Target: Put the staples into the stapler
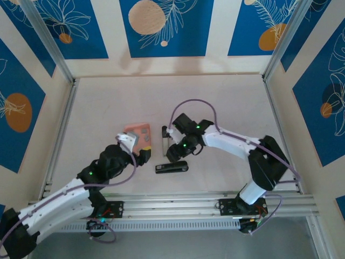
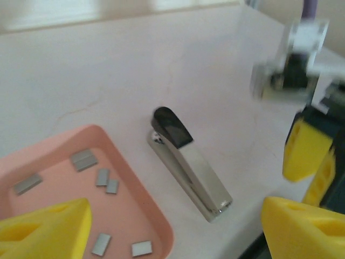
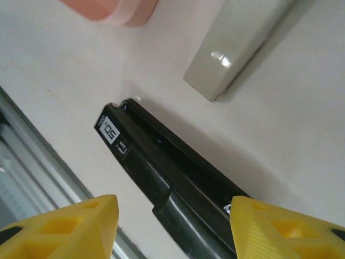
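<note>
Two staplers lie on the table. The silver-white stapler (image 2: pixel 191 172), black-capped at the far end, rests just right of the pink tray (image 2: pixel 137 178). The black stapler lies flat nearer the arm bases (image 1: pixel 171 167). Several grey staples (image 2: pixel 83 159) are scattered inside the tray. My left gripper (image 2: pixel 178 240) is open and holds nothing, hovering over the tray's near right corner and the silver-white stapler's near end. My right gripper (image 3: pixel 175 232) is open above the black stapler, which runs between its yellow fingers (image 3: pixel 64 229) without being clamped.
The tray (image 1: pixel 137 133) sits left of the silver stapler (image 1: pixel 164 139) in the middle of the table. An aluminium rail (image 1: pixel 205 202) runs along the near edge, close behind the black stapler. My two grippers (image 1: pixel 141 155) (image 1: pixel 173 153) work close together.
</note>
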